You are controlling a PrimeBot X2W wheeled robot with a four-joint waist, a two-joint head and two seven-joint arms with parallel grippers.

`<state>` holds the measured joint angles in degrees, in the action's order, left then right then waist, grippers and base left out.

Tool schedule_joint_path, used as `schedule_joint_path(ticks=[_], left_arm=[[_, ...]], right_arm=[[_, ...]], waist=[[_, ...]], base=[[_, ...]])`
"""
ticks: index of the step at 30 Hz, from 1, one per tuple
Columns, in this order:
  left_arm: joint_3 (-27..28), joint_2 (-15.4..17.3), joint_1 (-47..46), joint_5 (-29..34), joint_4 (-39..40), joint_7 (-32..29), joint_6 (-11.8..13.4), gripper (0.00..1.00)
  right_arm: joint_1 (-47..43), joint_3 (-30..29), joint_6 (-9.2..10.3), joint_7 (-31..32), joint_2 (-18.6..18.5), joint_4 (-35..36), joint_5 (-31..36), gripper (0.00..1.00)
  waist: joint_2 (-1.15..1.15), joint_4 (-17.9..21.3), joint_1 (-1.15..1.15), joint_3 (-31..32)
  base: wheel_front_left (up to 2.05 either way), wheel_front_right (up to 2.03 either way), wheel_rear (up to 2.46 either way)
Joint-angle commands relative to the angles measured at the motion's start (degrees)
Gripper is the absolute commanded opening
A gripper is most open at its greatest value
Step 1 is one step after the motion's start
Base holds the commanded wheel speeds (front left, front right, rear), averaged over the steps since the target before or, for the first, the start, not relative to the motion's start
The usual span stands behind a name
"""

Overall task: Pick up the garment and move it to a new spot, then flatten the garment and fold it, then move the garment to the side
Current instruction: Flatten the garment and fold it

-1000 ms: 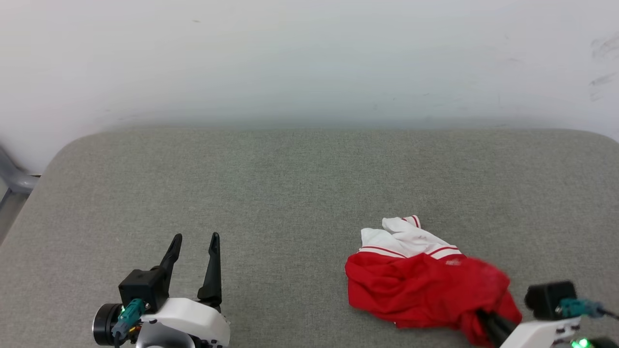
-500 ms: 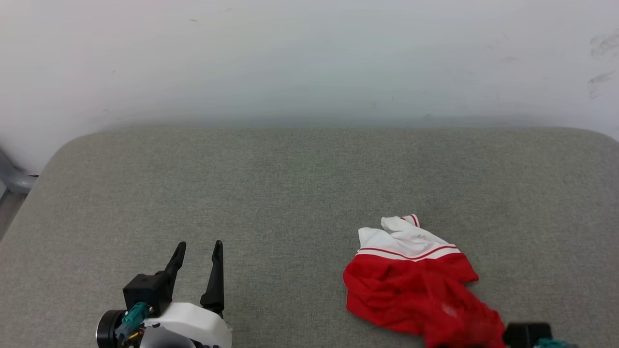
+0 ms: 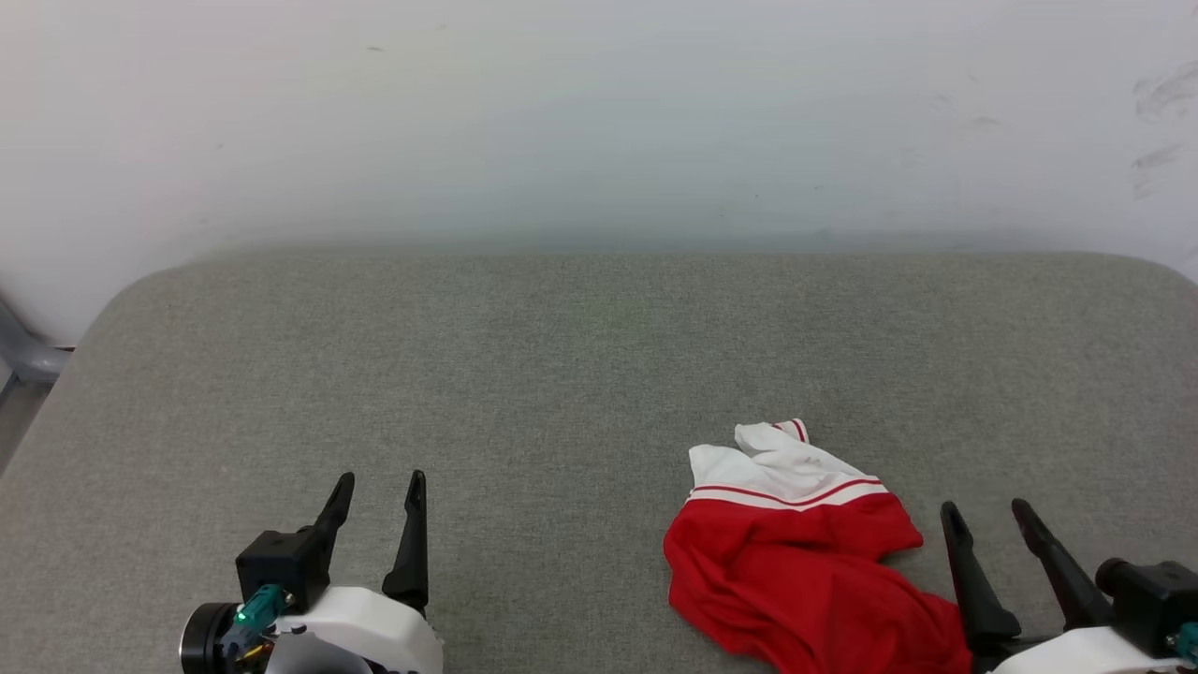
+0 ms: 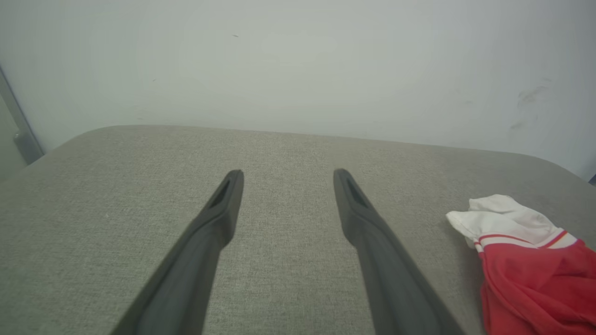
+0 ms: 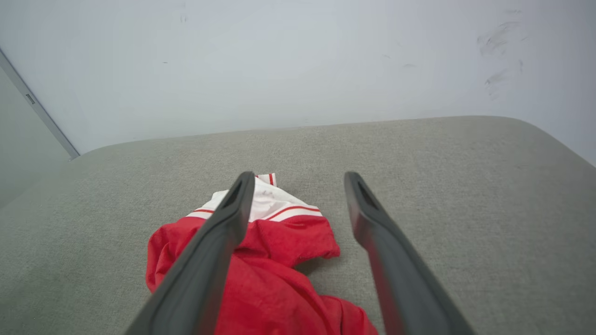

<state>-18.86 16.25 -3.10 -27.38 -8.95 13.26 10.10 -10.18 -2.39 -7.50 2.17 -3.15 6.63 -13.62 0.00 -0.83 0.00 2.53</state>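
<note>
The garment lies crumpled on the grey cushioned surface at the lower right, red body toward me and a white sleeve with red stripes at its far end. It appears too in the left wrist view and the right wrist view. My right gripper stands open just right of the garment, holding nothing; in its wrist view the fingers straddle the cloth's right edge from above. My left gripper is open at the lower left, far from the garment, with bare cushion between its fingers.
The grey cushioned surface has rounded far corners and ends at a pale wall. A grey metal frame piece shows past the left edge.
My right gripper has opened and let go of the garment, then risen beside it with fingers spread. The red cloth has dropped and settled flatter. The left gripper has stayed in place.
</note>
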Motion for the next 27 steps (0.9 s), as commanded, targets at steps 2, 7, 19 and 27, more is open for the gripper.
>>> schedule_joint_path(ticks=[2, 7, 19, 27], left_arm=[[-0.81, 0.50, -0.27, 0.48, 0.28, -1.22, -0.17, 1.00], [-4.66, 0.07, -4.57, 1.28, 0.57, -5.88, -2.83, 1.00], [-16.33, -6.41, -24.09, 1.13, -7.45, -25.27, -12.21, 1.00], [-19.67, -7.36, -34.05, 0.87, -15.53, -35.04, -15.34, 1.00]], right_arm=[[0.05, -1.42, 0.02, 0.83, 0.22, 1.81, 1.18, 1.00], [-0.34, -2.73, 0.02, 2.79, 0.28, 4.19, 2.06, 1.00], [3.85, -1.46, 0.02, 3.28, 0.31, 5.93, 1.33, 1.00], [6.15, -0.31, 0.02, 2.16, 0.31, 4.11, 0.26, 1.00]], waist=[[0.00, -0.04, 0.00, -0.30], [0.00, 0.28, 0.00, -1.60], [0.00, 5.35, 0.00, -11.53], [0.00, 9.01, 0.00, -16.70]], base=[[0.00, 0.00, 0.00], [0.00, 0.00, 0.00], [0.00, 0.00, 0.00], [0.00, 0.00, 0.00]])
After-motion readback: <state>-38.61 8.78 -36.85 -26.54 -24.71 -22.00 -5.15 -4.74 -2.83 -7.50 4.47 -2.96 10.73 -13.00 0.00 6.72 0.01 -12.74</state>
